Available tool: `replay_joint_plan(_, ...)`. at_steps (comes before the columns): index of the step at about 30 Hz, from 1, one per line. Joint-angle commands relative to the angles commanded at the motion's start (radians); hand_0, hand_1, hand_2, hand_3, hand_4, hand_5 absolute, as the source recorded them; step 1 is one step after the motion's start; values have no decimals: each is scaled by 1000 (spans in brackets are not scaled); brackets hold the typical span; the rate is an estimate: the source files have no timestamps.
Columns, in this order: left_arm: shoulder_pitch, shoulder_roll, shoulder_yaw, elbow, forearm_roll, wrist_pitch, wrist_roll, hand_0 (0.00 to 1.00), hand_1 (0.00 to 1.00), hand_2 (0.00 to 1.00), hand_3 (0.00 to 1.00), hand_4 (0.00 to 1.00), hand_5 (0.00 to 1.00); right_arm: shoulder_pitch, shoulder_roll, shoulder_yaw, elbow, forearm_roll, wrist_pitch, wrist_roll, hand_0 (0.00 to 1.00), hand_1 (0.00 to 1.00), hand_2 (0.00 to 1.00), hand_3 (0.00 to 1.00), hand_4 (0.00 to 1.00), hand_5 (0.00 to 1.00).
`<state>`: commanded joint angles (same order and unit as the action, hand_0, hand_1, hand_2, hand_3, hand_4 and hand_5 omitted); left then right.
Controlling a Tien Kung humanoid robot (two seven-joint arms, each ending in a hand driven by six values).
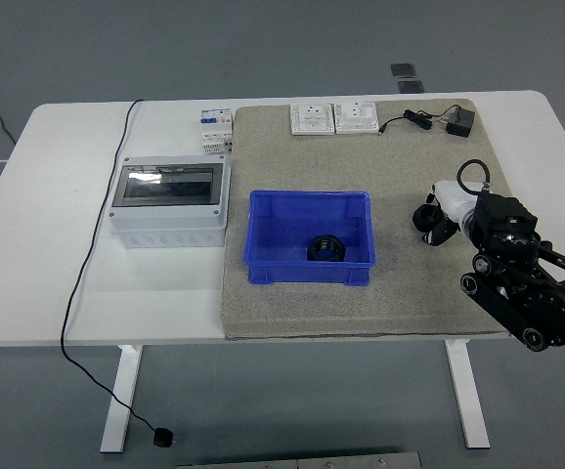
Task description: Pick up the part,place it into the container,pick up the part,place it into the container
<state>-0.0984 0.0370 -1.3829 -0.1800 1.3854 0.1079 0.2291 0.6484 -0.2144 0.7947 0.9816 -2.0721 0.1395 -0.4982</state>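
A blue container (310, 198) sits in the middle of the grey mat (292, 303). One black ring-shaped part (325, 248) lies inside it, near its front wall. A second black part (428, 222) is on the mat to the right of the container. My right hand (443, 205), white with a black arm behind it, is right at this part, touching or just over it. The wrist hides the hand's grip from this view. The left arm is out of view.
A grey junction box with a clear lid (168, 202) stands left of the container. Two white socket plates (333, 118), a black adapter with cable (458, 122) and a small breaker (216, 129) lie at the back. A black cable (92, 254) runs off the table's left front.
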Motion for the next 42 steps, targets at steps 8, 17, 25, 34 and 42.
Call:
replay_joint_plan(8,0,0,2,0,-2,0,0,719,594,711,589,623,496,2,-1,-19,-19,-17,-52,39,204,182,601,606,424,50)
replay_joint_plan(17,0,1,2,0,-2,0,1,719,594,712,589,622,495,1,-6,-30,-19,-38,-37,35,207,176,597,612,365,20)
replay_joint_plan(25,2,1,5,0,-8,1,-1,718,593,712,589,621,495,-21,-83,35,126,-45,-16,17,205,181,600,617,363,21)
replay_joint_plan(34,4,3,2,0,-2,1,-1,718,593,712,589,621,495,-8,-122,-35,395,70,-19,25,206,177,604,619,373,24)
replay_joint_plan(42,4,1,-3,0,7,0,3,718,593,712,588,620,494,24,-76,-166,458,113,-79,81,202,174,604,618,374,26)
